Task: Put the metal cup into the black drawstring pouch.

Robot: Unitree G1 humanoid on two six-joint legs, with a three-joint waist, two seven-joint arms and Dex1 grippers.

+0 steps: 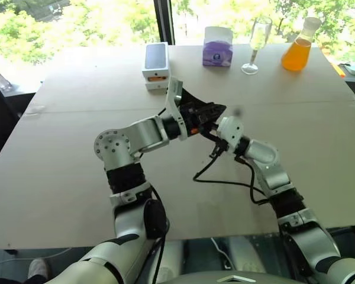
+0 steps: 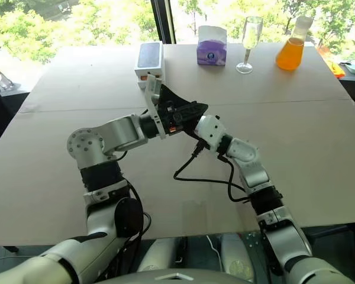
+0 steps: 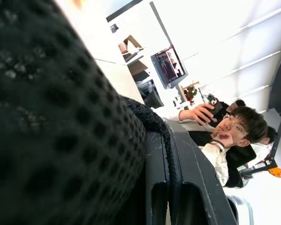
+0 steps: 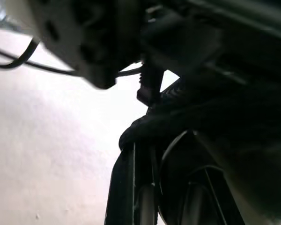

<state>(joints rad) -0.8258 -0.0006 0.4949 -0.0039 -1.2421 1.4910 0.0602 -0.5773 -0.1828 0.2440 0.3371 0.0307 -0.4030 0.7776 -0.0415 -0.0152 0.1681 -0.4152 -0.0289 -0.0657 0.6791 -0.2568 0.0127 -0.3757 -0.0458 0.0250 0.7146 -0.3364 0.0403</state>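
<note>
The black drawstring pouch [image 1: 200, 109] hangs above the middle of the table, with my left gripper [image 1: 193, 120] shut on it. Its black mesh fabric [image 3: 61, 117] lies right against the left fingers. My right gripper [image 1: 216, 128] comes in from the right and presses up to the pouch's lower side. In the right wrist view, black fabric [image 4: 187, 117] sits at its fingertips. I cannot tell whether they pinch it. The metal cup is hidden.
Along the table's far edge [image 1: 106, 59] stand a white phone box [image 1: 155, 65], a purple tissue box [image 1: 218, 47], a wine glass [image 1: 257, 44] and a flask of orange liquid [image 1: 297, 50]. A black cable [image 1: 225, 180] loops under my right wrist. A seated person [image 3: 225, 136] is beyond.
</note>
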